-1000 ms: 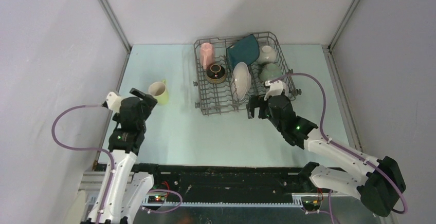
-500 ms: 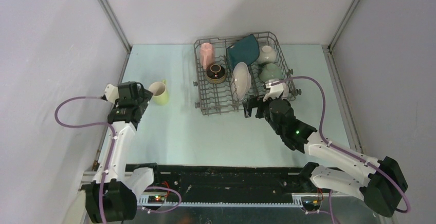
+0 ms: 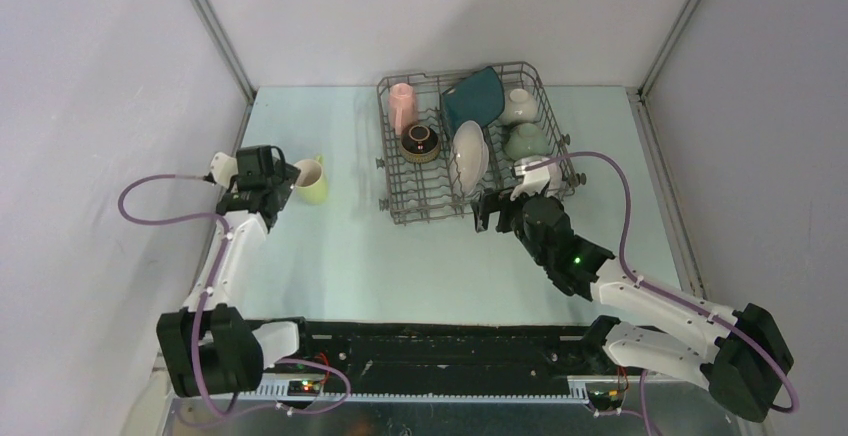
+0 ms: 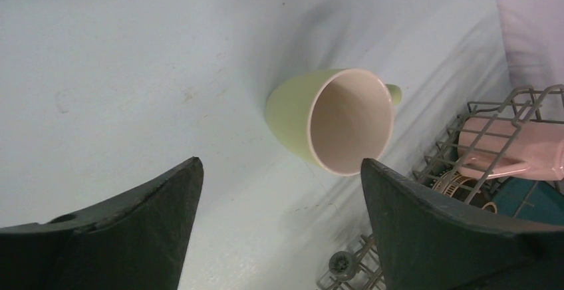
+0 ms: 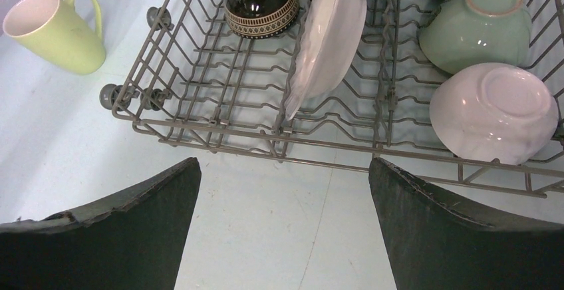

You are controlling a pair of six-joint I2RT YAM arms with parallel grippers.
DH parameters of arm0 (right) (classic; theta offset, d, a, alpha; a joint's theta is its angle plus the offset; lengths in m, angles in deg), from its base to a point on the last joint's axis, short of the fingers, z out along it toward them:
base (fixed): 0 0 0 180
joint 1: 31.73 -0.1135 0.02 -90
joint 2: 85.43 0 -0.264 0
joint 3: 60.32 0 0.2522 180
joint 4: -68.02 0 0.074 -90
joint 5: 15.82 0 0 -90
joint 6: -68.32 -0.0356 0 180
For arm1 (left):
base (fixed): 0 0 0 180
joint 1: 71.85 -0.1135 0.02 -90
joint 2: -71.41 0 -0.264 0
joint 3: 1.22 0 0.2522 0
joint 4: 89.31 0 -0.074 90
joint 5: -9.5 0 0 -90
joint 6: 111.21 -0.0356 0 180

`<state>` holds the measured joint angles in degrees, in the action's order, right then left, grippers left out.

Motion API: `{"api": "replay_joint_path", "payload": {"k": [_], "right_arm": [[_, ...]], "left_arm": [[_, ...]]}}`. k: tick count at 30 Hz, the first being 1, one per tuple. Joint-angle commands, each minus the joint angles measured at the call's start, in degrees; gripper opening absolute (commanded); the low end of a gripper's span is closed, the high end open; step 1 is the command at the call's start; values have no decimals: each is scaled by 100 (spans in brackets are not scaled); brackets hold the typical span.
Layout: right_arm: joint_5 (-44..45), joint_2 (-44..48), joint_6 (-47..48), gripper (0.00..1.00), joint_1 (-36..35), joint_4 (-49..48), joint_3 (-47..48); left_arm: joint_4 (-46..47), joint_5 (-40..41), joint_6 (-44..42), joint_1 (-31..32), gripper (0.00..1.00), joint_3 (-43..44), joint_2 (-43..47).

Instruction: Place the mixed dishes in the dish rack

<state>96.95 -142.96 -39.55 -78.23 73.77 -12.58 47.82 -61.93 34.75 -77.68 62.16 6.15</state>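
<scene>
The yellow-green mug (image 3: 312, 180) (image 4: 330, 120) stands upright on the table left of the dish rack (image 3: 398, 171). My left gripper (image 3: 276, 182) (image 4: 279, 163) is open just to the mug's left, the mug a little beyond its fingertips. The rack holds a pink mug (image 3: 403, 106), brown bowl (image 3: 420, 141), white plate (image 3: 469, 154), teal plate (image 3: 474, 98), white bowl (image 3: 517, 106), pale green bowl (image 3: 524, 140) and pale pink bowl (image 5: 493, 112). My right gripper (image 3: 495, 211) (image 5: 284, 160) hangs open and empty over the table by the rack's near edge (image 5: 219, 130).
Grey walls close in the pale blue table (image 3: 350, 246) on the left, back and right. The left wall is close behind my left arm. The rack's small wheels (image 5: 110, 95) sit at its near left corner.
My left arm has stretched forward along the left wall, bringing its gripper up beside the yellow-green mug. My right gripper has hardly moved by the rack's near edge.
</scene>
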Motion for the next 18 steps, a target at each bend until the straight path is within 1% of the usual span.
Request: {"api": "replay_joint_path", "payload": {"k": [1,3,8,11,16,18], "right_arm": [[150,109,109,99,-51,-335,-39],[140,91,110,100,-60,-348,-40],[147,97,94,100,-66,-327,-40],[155,103,91,100,-68,-324,-40],[159,114,93,100,-67,-297,-40],[174,146,105,100,-67,-271,-40]], "left_arm": [[255,-55,-97,-63,88,431,-262],[209,35,-133,-67,84,524,-395],[119,-19,-45,-74,82,695,-777],[170,-268,16,-77,81,767,-1140],[431,-803,75,-72,75,843,-1747],[507,-897,97,-75,73,826,-1905]]}}
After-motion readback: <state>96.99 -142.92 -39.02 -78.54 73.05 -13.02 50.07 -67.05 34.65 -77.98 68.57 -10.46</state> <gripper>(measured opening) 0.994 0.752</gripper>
